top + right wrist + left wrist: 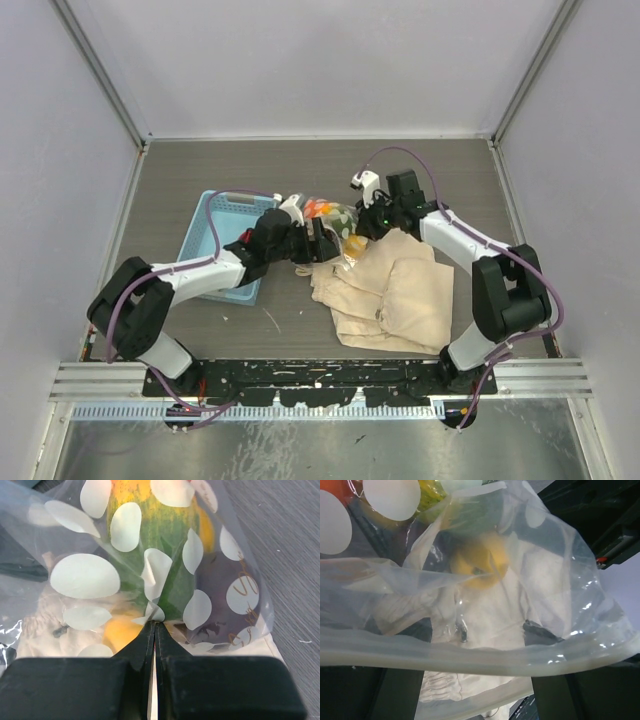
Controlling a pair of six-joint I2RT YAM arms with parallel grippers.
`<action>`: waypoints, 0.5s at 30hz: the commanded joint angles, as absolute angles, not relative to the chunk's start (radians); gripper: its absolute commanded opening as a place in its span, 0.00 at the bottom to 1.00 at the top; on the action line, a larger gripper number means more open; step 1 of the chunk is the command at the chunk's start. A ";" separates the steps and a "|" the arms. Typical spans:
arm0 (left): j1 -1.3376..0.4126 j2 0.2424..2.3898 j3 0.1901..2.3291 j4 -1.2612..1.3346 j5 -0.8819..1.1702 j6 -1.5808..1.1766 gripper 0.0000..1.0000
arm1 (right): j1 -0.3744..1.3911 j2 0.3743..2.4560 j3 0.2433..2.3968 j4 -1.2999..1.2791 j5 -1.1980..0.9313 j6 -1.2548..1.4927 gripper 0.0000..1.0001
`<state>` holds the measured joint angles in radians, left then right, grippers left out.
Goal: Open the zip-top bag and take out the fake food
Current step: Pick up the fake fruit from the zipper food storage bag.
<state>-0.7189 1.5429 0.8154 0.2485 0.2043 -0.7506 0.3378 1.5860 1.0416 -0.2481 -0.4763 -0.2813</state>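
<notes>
Right gripper (154, 627), jaws pinching a fold of the spotted zip-top bag (85, 575). Green-yellow, yellow and maroon fake food (167, 535) lies inside.

My bag (85, 575), clear crinkly film with white oval spots, lies mid-bench (250, 170), bulging with food (165, 535): a green-and-yellow piece, a yellow one and a dark maroon one. My right pincer (154, 626) nips its film.

The dark wood-grain counter (440, 170) carries a light blue basket (203, 238) on its left and a crumpled beige cloth bag (395, 300) right of centre, apart from each other. Whether the zip-top bag (335, 215) touches the counter cannot be told.
</notes>
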 commanded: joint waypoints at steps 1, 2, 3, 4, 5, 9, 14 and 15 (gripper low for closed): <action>-0.722 1.559 0.871 0.262 0.188 -0.723 0.75 | 0.365 1.616 1.107 -0.311 -0.462 -0.357 0.06; -0.722 1.562 0.875 0.262 0.191 -0.723 0.75 | 0.366 1.626 1.118 -0.334 -0.451 -0.364 0.06; -0.722 1.565 0.877 0.262 0.192 -0.723 0.75 | 0.366 1.639 1.131 -0.347 -0.437 -0.374 0.06; -0.722 1.566 0.878 0.262 0.194 -0.724 0.75 | 0.365 1.646 1.142 -0.364 -0.420 -0.383 0.06; -0.723 1.569 0.879 0.262 0.196 -0.724 0.76 | 0.366 1.649 1.148 -0.378 -0.410 -0.391 0.06; -0.723 1.580 0.886 0.262 0.203 -0.726 0.76 | 0.365 1.655 1.174 -0.425 -0.398 -0.423 0.06; -0.725 1.575 0.876 0.261 0.199 -0.724 0.76 | 0.299 1.568 1.161 -0.418 -0.361 -0.452 0.14; -0.724 1.576 0.878 0.261 0.198 -0.723 0.76 | 0.286 1.559 1.152 -0.414 -0.378 -0.451 0.15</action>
